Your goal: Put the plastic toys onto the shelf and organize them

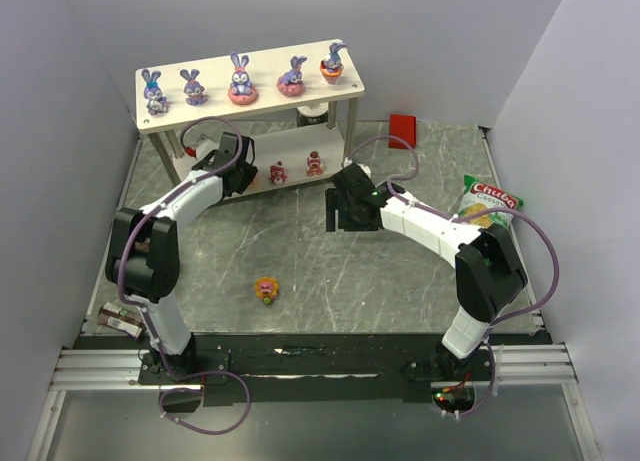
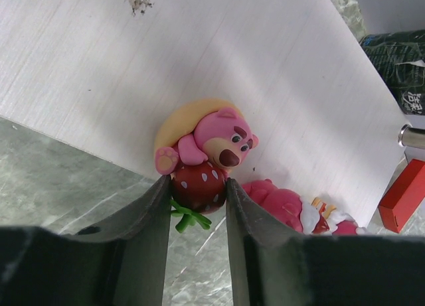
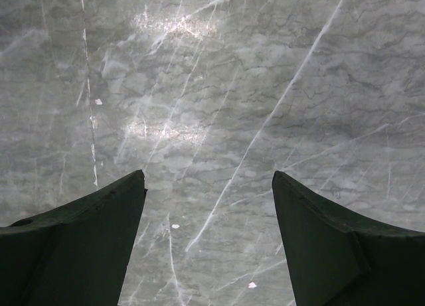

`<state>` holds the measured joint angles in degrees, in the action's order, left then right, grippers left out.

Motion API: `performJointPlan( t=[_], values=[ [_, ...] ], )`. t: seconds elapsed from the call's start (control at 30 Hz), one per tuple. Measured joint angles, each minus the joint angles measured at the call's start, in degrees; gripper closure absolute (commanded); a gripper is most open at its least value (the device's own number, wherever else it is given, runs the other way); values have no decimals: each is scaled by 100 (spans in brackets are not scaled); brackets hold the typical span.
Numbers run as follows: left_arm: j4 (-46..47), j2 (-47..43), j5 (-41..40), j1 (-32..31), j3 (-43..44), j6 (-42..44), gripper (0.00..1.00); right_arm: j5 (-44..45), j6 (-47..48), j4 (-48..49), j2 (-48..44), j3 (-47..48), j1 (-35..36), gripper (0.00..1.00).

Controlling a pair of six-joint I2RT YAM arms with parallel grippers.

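Five bunnies (image 1: pixel 241 81) stand in a row on the top board of the shelf (image 1: pixel 268 96). On the lower board (image 2: pixel 232 54) two pink bear toys stand side by side. A red block (image 1: pixel 403 127) lies behind the shelf's right end, and a snack bag (image 1: pixel 490 203) lies at the right edge of the bench (image 1: pixel 350 271). One orange-yellow toy (image 1: pixel 266 290) sits alone on the bench, well apart from the shelf.

The left jaws reach under the top board. They stand narrow, pressed on both sides of the strawberry of a pink bear toy (image 2: pixel 212 147), which lies at the lower board's front edge, with the nearer pink bear toy just beside them. The right jaws stand wide and hold nothing, above bare bench.
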<state>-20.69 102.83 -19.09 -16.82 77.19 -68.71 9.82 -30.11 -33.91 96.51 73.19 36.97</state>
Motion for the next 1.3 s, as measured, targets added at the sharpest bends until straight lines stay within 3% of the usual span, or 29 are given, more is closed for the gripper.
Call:
performJointPlan(
  t=[0.07, 0.3, 0.63, 0.87, 1.07, 1.3],
  values=[
    [-11, 26, -24, 2, 33, -15, 54, 0, 0, -2, 7, 0, -2, 16],
    [-70, 55, -31, 2, 98, -101, 54, -2, 17, -7, 28, 17, -26, 16],
    [-166, 68, -31, 2, 170, -140, 29, -9, 39, -11, 98, 153, -31, 17],
    [-177, -4, -26, 2, 157, -92, 21, -26, 39, -13, 103, 160, -52, 17],
    [-146, -658, -28, -44, -173, 70, 15, -33, 35, -7, 103, 157, -55, 17],
    [-125, -1851, 37, -256, -1163, 181, 9, -52, -28, 26, 94, 59, -55, 17]
  ],
)
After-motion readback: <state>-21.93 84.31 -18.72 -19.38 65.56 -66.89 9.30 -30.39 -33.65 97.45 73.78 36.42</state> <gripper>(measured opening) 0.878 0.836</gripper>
